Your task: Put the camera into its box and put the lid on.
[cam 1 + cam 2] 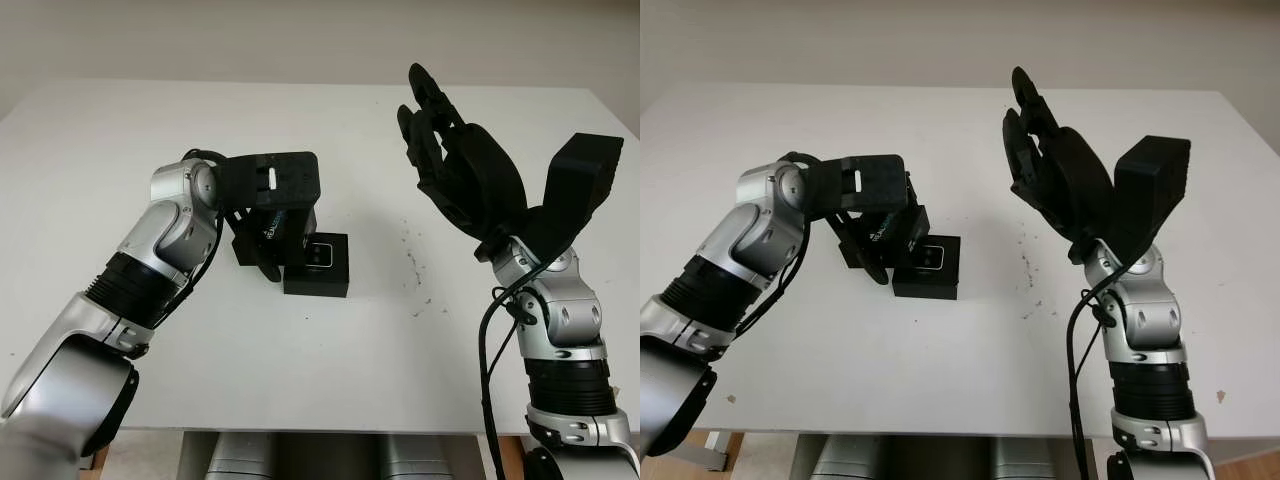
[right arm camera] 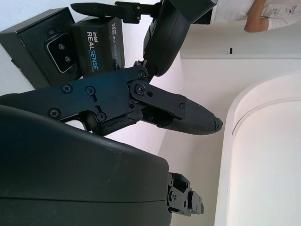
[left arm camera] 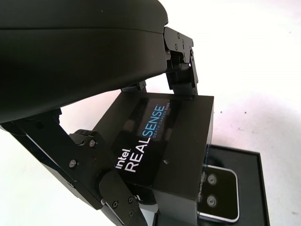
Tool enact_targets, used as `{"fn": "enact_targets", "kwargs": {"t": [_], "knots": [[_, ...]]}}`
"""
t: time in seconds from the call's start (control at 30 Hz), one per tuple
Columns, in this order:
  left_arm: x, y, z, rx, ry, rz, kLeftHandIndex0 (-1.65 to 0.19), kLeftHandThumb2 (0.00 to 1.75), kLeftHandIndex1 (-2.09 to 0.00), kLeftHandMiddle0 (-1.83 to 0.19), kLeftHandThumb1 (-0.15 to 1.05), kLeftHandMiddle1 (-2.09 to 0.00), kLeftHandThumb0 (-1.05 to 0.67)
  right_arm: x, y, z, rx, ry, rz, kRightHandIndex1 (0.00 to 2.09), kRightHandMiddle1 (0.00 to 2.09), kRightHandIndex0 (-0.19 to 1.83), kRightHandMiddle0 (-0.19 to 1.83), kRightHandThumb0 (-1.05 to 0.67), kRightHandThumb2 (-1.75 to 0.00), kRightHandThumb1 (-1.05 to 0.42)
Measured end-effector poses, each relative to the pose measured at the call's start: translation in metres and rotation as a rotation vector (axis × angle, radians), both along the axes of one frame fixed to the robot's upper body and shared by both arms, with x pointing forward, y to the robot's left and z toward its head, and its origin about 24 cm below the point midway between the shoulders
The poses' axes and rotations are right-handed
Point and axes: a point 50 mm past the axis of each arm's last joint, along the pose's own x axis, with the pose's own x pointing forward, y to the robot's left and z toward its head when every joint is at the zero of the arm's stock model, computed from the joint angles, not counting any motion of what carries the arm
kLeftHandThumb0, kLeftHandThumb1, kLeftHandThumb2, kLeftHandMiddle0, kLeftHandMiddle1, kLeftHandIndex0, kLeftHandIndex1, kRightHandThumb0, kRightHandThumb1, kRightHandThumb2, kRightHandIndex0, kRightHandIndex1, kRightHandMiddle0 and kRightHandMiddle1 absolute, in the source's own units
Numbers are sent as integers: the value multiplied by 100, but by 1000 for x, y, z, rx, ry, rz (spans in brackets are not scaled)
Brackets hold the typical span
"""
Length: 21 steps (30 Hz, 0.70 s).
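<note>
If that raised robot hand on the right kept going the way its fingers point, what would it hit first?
Probably nothing: the open right robot hand points up and away over the bare white table, clear of the black camera box, though depth is unclear.

There is one white bench (image 1: pixel 330 360). On it sits one open black box (image 1: pixel 318 266) with one camera (image 1: pixel 321 253) inside. There is one black lid (image 3: pixel 164 141) with words on it. There are two robot hands: the left robot hand (image 1: pixel 265 215) and the right robot hand (image 1: pixel 455 160).
</note>
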Motion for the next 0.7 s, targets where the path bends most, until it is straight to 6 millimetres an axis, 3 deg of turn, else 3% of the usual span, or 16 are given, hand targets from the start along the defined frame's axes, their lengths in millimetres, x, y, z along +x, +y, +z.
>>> {"fn": "enact_targets", "kwargs": {"t": [0.2,0.33,0.43,0.53,0.6,0.63,0.7], "knots": [[0,-3,-4,-17,26,44,-44,5,-157,-62,92,-168,-19,0,0,1,0,-3,-6,5,4,-17,-18,-63,-68,-105],[0,-4,-5,-40,48,103,-28,6,-161,-51,93,-168,-18,0,0,0,2,-4,-11,5,5,-16,-16,-65,-65,-105],[0,-6,-5,-56,61,127,-26,6,-164,-48,93,-168,-19,0,2,0,9,-9,-18,6,6,-15,-15,-65,-64,-105],[-2,-10,-5,-56,91,120,-16,6,-156,-42,94,-166,-18,-1,3,1,4,-20,-18,5,5,-16,-15,-66,-65,-105],[-4,-16,-7,-83,127,112,0,6,-133,-36,95,-171,-15,-1,3,1,3,-30,-15,5,5,-16,-16,-67,-65,-105],[-5,-18,-7,-94,137,110,10,5,-94,-33,94,-168,-16,-1,4,1,3,-33,-15,5,5,-16,-15,-67,-64,-105],[-7,-20,-6,-105,144,121,15,5,-37,-31,93,-165,-16,-1,5,1,5,-33,-19,6,6,-15,-15,-68,-62,-105]]}}
